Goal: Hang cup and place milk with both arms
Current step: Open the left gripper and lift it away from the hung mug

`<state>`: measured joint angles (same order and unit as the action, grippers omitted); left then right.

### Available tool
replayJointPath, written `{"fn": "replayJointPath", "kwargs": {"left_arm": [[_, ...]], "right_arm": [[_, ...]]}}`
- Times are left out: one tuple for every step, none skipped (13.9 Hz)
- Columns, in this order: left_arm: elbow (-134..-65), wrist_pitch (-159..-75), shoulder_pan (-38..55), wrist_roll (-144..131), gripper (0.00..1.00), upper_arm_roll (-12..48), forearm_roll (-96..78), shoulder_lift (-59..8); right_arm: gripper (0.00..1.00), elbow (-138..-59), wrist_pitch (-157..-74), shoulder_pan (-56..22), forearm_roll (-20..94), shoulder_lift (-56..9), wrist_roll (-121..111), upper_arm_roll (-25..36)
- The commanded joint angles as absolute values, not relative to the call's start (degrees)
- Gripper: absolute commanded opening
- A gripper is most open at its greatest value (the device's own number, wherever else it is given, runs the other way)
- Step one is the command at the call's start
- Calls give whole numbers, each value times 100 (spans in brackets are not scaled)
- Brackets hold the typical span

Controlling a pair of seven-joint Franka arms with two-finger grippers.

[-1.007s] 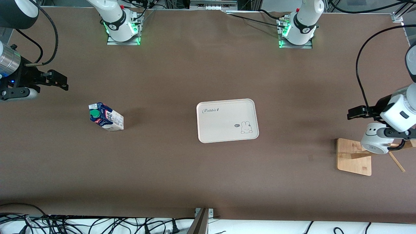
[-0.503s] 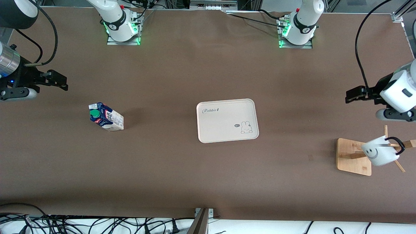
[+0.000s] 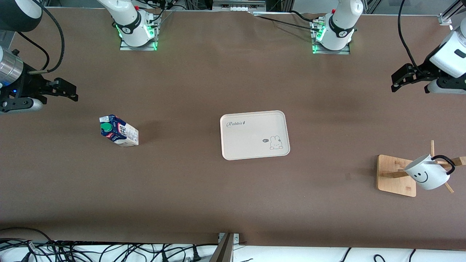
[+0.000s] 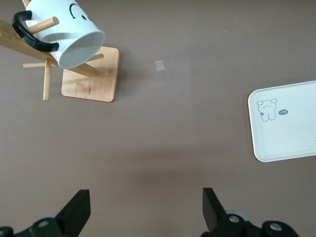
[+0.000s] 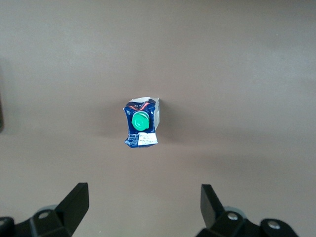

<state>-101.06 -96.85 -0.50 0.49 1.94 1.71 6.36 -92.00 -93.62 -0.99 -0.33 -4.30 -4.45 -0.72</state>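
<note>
While the cup (image 3: 426, 176) hangs racked, both arms' jaws gape wide, empty.

We find the tray (image 3: 254, 135) lying flat near the middle of the table (image 3: 204, 196). The milk (image 3: 119, 131) stands on the table toward the right arm's end, well apart from the tray. Toward the left arm's end stands the peg rack (image 3: 397, 175), slightly nearer the front camera than the tray. The cup (image 3: 427, 172) hangs tilted on one of its pegs, above the rack's base.
</note>
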Motion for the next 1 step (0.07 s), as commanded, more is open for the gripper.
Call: {"fn": "replayJointPath", "kwargs": {"left_arm": [[-10292, -9844, 35, 185, 100, 18, 53, 765]], "right_arm": [[100, -9167, -9334, 18, 53, -387, -431, -176]]}}
